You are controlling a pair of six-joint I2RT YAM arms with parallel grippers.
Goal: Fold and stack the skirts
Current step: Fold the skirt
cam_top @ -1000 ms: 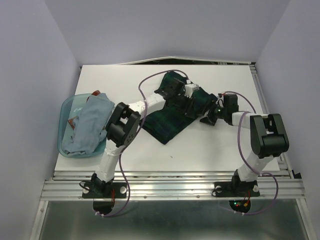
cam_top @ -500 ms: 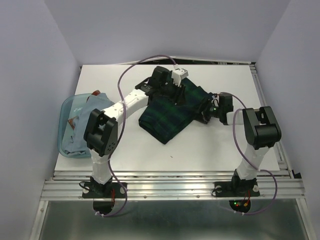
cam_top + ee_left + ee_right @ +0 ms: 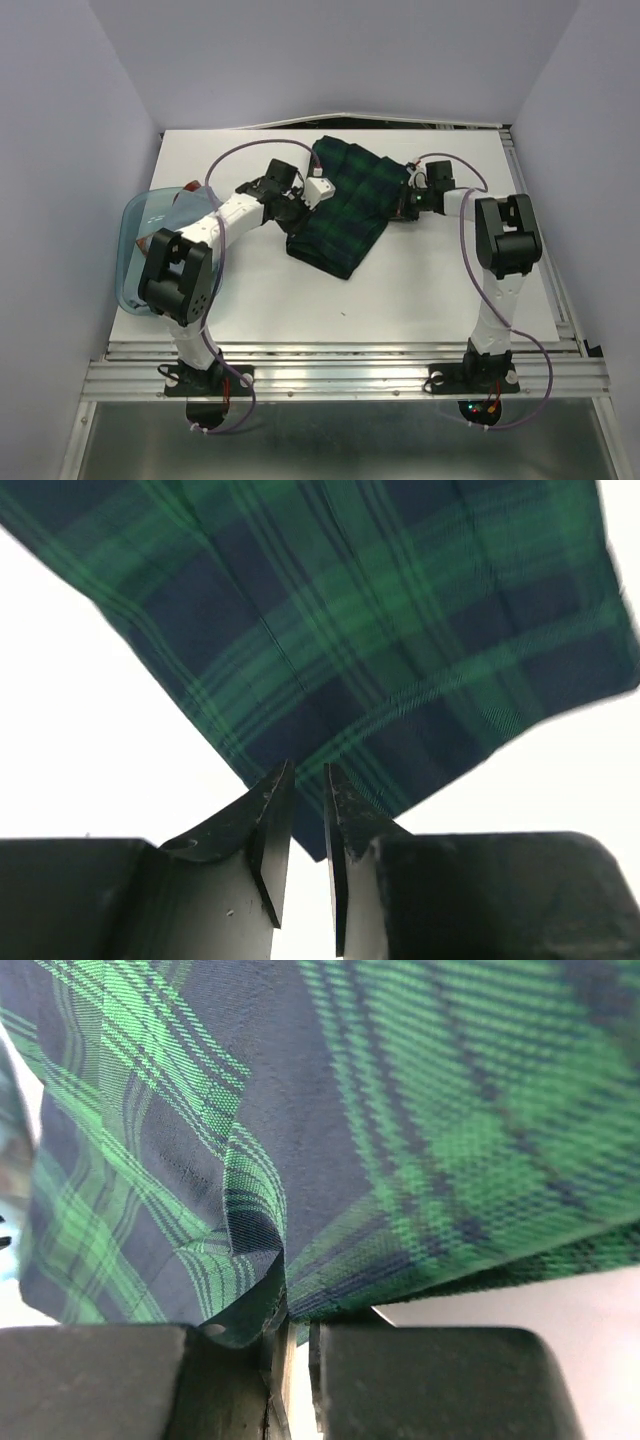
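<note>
The right gripper (image 3: 293, 1325) has its two jaws pressed tight together on a fold of the checked skirt (image 3: 450, 1110). The green and dark blue cloth goes up and away from the jaws and fills nearly all of the right wrist view.

The left gripper (image 3: 307, 770) has its jaws very close, with only a thin gap between them. A corner of the checked skirt lines up with that gap. I cannot tell if the jaws are pinching the corner or just sitting over it.

From above, the checked skirt lies on the white table (image 3: 420, 290), near the middle and toward the back. The left gripper is at the skirt's left edge and the right gripper is at its right edge. The skirt looks long and narrow, as if one side is laid over the other. So I think the first fold is partly made but not tidy yet.

Far off on the left is a blue tub (image 3: 133, 225). A pale skirt (image 3: 183, 207) sits in it, mostly hidden by the left arm. It looks bunched up, not folded.

So the job looks early. The checked skirt needs more folding. The pale skirt has to come out, get folded, and go in a pile with the checked skirt. No pile is made yet.
</note>
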